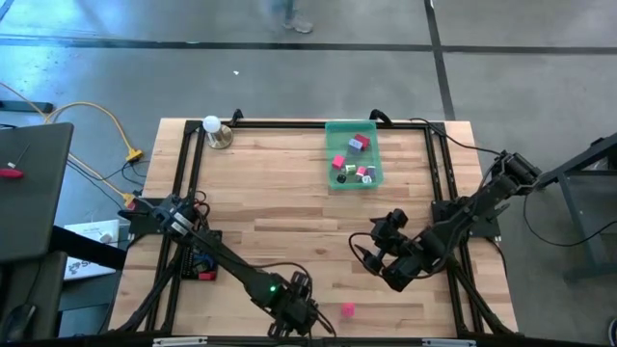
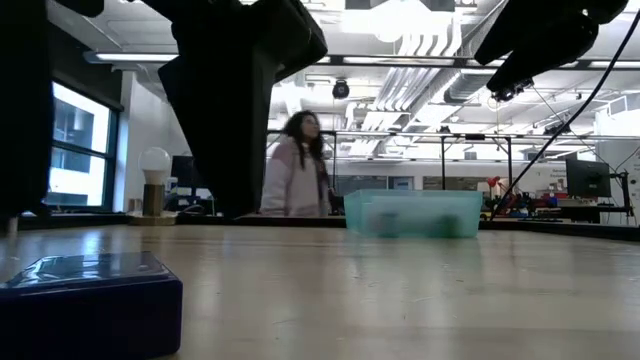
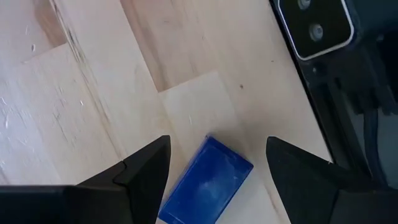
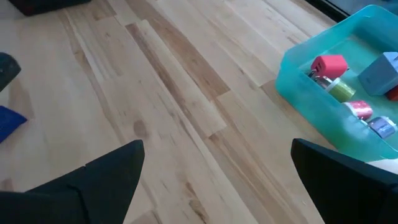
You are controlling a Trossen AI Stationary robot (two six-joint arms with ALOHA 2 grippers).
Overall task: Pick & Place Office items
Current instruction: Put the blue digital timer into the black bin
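The left end effector (image 1: 307, 323) sits at the near edge of the worktop (image 1: 289, 207), and in the high view its dark body hides whatever lies beneath it. Only the left wrist view shows this: a blue block (image 3: 205, 183) lies flat on the wood between the two spread fingers (image 3: 140, 180), with a gap on each side, and its near end is cut off by the picture's edge. The low view shows the same blue block (image 2: 90, 300) close up at its corner, partly cropped, with a dark arm mass above it.

A pink piece (image 1: 347, 310) lies just beside the left end effector in the high view; no other view shows it.

The right end effector (image 1: 378, 262) hovers over the worktop's right half, its fingers (image 4: 106, 180) spread wide with only bare wood between them. Its wrist view gives the clearest look into the translucent green tray (image 4: 298, 78): a red block (image 4: 329, 65), a grey-blue block (image 4: 379, 73) and several smaller pieces too small to make out. In the low view the tray wall blurs its contents.

A white ball lamp (image 1: 211, 125) stands at the far left corner. A person (image 2: 297, 165) shows beyond the worktop in the low view.
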